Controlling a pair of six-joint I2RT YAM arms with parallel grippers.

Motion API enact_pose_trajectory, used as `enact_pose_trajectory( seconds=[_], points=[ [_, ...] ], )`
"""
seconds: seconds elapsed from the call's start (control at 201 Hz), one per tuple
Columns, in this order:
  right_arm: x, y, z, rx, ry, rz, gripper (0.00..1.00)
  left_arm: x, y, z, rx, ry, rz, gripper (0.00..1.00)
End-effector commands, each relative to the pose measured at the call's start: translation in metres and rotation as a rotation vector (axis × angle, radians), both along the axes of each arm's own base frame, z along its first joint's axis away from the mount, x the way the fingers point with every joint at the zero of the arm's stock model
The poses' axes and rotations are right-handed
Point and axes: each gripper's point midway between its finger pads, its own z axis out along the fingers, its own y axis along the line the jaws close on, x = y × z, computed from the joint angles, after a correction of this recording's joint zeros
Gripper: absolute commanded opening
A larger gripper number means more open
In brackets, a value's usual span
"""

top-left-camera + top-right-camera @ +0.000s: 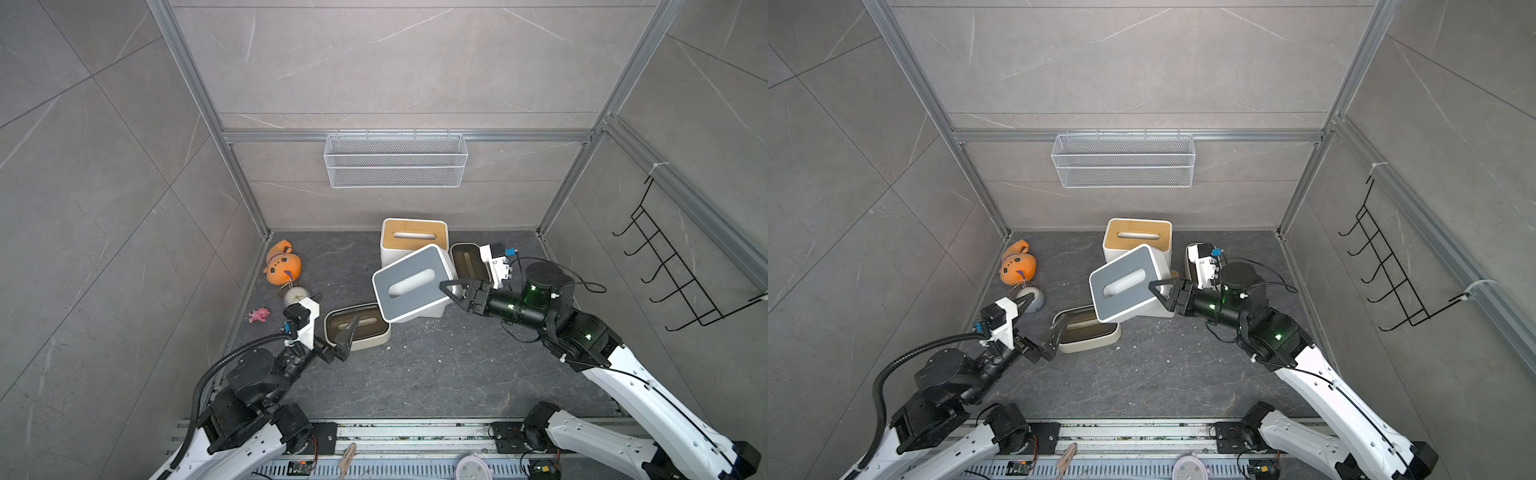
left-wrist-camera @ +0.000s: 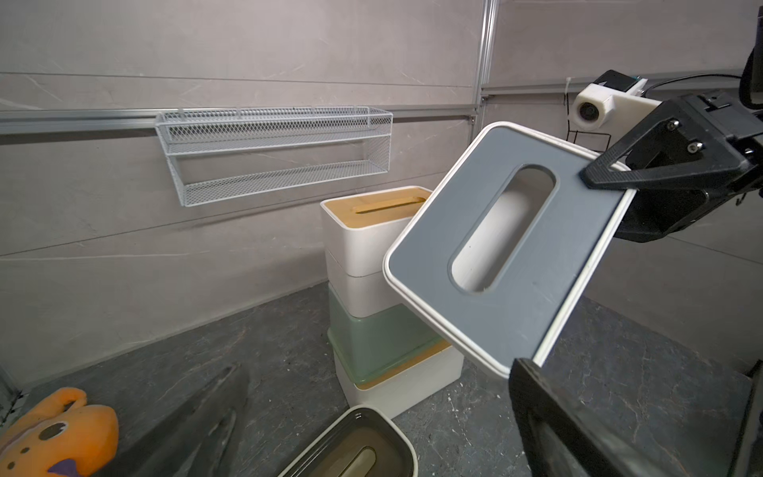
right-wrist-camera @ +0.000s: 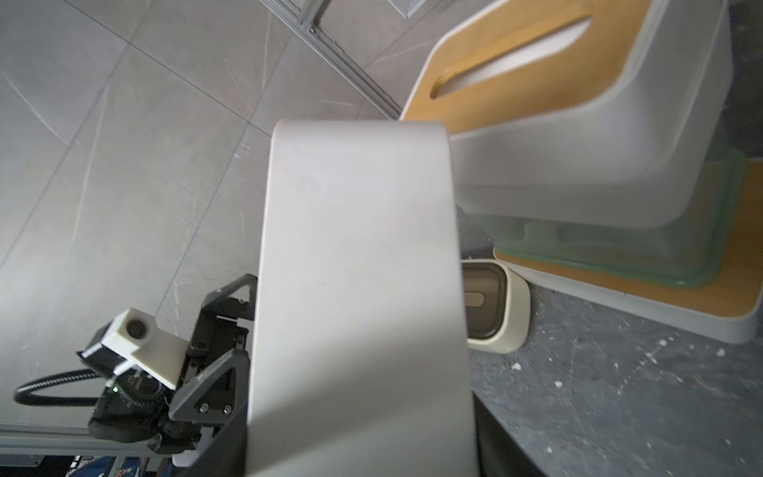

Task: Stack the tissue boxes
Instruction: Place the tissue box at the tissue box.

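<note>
Placing step: grey-lidded box (image 1: pixel 409 282) held tilted, rim pinched in half-closed right claw (image 1: pixel 451 293), beside stack (image 2: pixel 363 252) at worktop's (image 1: pixel 415 374) back edge. Left claw (image 1: pixel 1047 311) wide open, empty. Next, probably: level box, raise above bamboo lid (image 1: pixel 413 235), lower squarely.

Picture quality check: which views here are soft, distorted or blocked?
In both top views: sharp, evenly lit, only soft shadows; the wide-angle lens splays the frame posts. Left wrist view: the grey-lidded box is crisp, while the left pincer's fingers blur at the picture's edge. Right wrist view: that box's white side sits close to the lens, soft, and blocks the middle.
</note>
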Motion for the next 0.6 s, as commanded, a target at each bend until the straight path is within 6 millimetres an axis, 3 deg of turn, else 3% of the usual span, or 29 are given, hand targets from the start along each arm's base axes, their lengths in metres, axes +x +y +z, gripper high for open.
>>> enact_pose_trajectory(
  seconds=[0.0,0.12,0.239,0.593],
  points=[
    [0.010,0.006,0.066,0.169,-0.113,-0.024,0.53,0.006,0.016,-0.003,-0.027,0.000,0.086,1.00],
    [0.022,0.012,0.099,0.242,-0.137,-0.043,0.54,0.010,0.013,-0.008,0.001,0.020,0.096,1.00],
    [0.037,0.015,0.118,0.262,-0.141,-0.087,0.54,0.012,0.006,-0.013,0.019,0.036,0.079,1.00],
    [0.075,0.005,0.132,0.282,-0.063,-0.233,0.55,0.015,-0.015,-0.026,0.072,0.083,0.011,1.00]
  ],
)
